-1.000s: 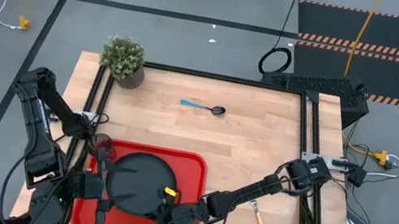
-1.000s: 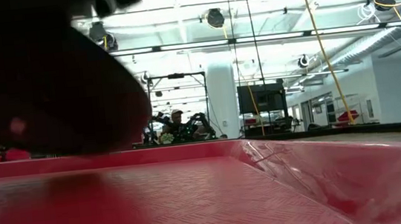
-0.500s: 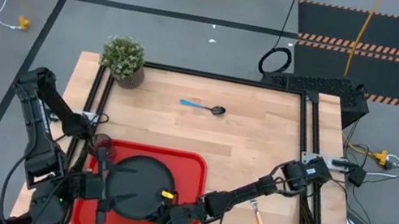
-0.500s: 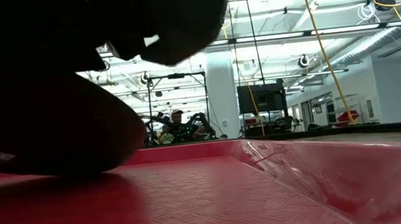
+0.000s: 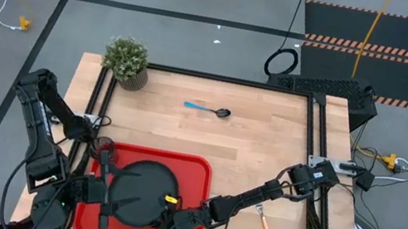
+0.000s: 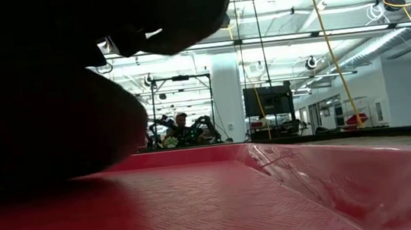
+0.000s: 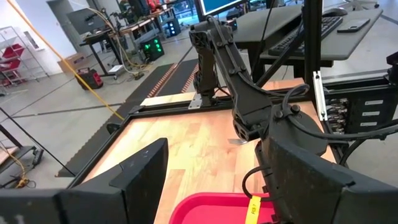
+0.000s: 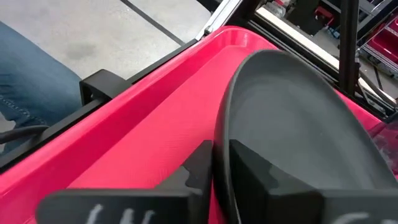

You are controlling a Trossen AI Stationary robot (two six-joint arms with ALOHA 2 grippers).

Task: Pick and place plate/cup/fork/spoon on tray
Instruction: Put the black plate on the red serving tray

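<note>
Over the big red plastic tray [image 5: 200, 173], right gripper [image 5: 171, 220] clamped on round matte black plate's [image 5: 138, 190] rim; left gripper [image 5: 100, 195] beside it, fingers apart.

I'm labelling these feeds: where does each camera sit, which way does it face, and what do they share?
High: above, straight down; both arms, tray, plate, spoon, fork.
Low: table height, inside the tray, facing the room; dark arm overhead.
Left wrist: on the left arm, its fingers apart, facing the right arm.
Right wrist: right claw clamping the plate rim.
Shared: every view shows the red tray.
</note>
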